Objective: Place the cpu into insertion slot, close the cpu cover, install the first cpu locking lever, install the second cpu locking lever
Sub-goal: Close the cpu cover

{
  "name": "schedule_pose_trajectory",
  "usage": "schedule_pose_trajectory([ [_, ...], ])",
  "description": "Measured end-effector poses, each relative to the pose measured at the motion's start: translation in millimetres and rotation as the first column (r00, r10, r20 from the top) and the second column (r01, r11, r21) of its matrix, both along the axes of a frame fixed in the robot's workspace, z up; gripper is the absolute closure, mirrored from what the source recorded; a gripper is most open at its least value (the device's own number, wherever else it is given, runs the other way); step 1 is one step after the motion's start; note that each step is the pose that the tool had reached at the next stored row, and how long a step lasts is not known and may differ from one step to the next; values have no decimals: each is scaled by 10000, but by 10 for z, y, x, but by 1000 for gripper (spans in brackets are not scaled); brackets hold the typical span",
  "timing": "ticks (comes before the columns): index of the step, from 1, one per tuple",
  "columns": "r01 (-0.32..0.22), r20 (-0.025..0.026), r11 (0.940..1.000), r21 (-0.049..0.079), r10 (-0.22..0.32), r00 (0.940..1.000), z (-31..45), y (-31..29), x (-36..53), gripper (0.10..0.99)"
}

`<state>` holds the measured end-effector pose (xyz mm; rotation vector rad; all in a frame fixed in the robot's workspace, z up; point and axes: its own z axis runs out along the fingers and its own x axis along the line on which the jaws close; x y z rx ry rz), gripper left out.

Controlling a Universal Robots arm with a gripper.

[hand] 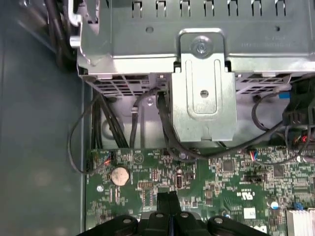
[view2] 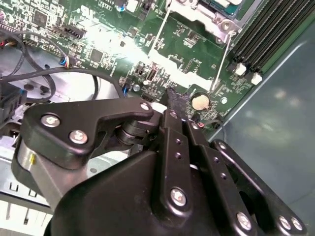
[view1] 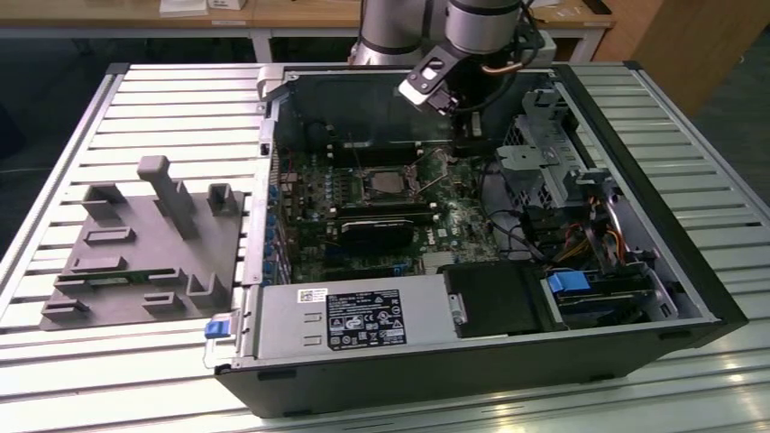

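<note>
In the first wrist view we see the fingers [hand: 164, 202] pressed together with nothing between them, over green board near a coin cell [hand: 119, 175] and a metal drive cage [hand: 202, 93]. The exterior view gives us the cpu [view1: 388, 183] lying in the insertion slot [view1: 364, 186], apart from the fingers. The open computer case [view1: 481, 379] lies on a slatted metal surface [view1: 157, 99], with a grey fixture block [view1: 144, 253] beside it and wooden desks [view1: 301, 11] behind.

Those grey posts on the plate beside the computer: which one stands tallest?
The tall post, standing between one short post and another; it rises well above everything else on the plate.
</note>
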<state>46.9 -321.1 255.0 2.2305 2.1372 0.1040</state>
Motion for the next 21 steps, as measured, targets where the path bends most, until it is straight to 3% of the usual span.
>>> schedule_pose_trajectory([
  [5,1,-6,10000,0,-1,10000,-50,0,21,984],
  [12,2,-59,10000,1,-2,10000,-137,0,33,984],
  [17,1,-69,10000,-1,-1,10000,-142,0,33,984],
  [18,0,-110,10000,2,0,9999,-144,0,34,984],
  [19,0,-266,10000,4,0,9996,-147,0,36,984],
  [21,0,-625,10000,1,0,9980,-148,0,40,984],
])
